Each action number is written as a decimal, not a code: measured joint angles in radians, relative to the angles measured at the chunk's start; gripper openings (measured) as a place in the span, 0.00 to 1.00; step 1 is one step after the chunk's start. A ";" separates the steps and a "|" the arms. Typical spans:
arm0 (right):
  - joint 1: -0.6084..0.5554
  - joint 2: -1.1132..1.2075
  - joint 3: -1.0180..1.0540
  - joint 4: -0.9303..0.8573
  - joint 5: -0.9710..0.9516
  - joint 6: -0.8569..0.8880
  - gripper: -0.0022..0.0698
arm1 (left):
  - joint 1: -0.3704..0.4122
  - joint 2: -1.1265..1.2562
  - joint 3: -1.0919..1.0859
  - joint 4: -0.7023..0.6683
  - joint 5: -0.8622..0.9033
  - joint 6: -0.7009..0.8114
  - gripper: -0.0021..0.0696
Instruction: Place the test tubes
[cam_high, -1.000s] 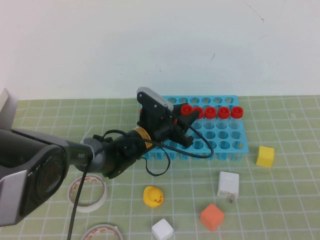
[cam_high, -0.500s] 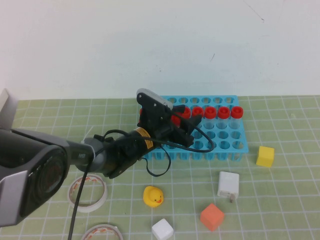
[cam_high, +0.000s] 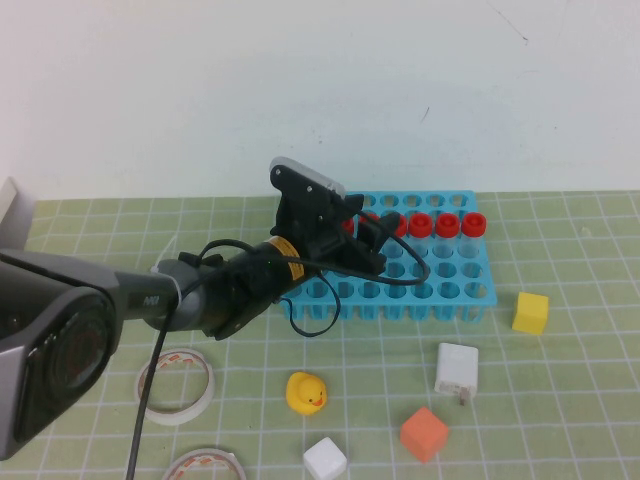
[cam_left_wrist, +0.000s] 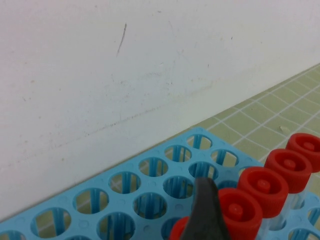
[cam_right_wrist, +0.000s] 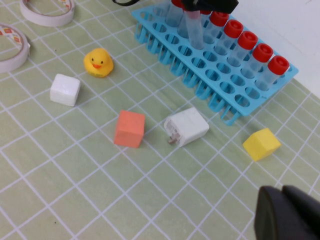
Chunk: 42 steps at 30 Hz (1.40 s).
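The white lettering (cam_high: 150, 301) on my left arm is too small to read, and so is the red print on the tape roll (cam_right_wrist: 10, 39).

My left gripper (cam_high: 366, 243) hangs over the far-left part of the blue rack (cam_high: 470, 291), low among the tubes (cam_high: 446, 228). It is spread: in the left wrist view one dark finger (cam_left_wrist: 204, 212) stands between two red caps (cam_left_wrist: 263, 185), one cap on each side of it, and I see no tube pinched.

The tubes stand upright in the rack's holes, long axis vertical, caps up. They have clear bodies and red screw caps. They stand in more than one row; a long one starts under my left gripper and runs away from it to its right, along the rack's long side. The row of holes beyond them, on the wall side of the gripper, has no tubes in it.

My right gripper (cam_right_wrist: 281, 201) is pressed together and holds nothing. It hovers above the green gridded surface (cam_high: 570, 410), well apart from the rack. The yellow cube (cam_right_wrist: 261, 144) lies nearest to it, and the white plug (cam_right_wrist: 187, 126) is farther off, toward the rack.
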 joint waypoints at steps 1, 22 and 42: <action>0.000 0.000 0.000 0.000 0.000 0.000 0.03 | 0.000 0.000 0.000 0.000 0.000 0.005 0.66; 0.000 0.000 0.000 -0.002 0.000 0.000 0.03 | 0.000 -0.075 0.000 -0.012 -0.037 0.196 0.29; 0.000 0.000 0.006 -0.006 0.000 0.007 0.03 | 0.000 -0.550 0.006 0.244 0.588 0.075 0.03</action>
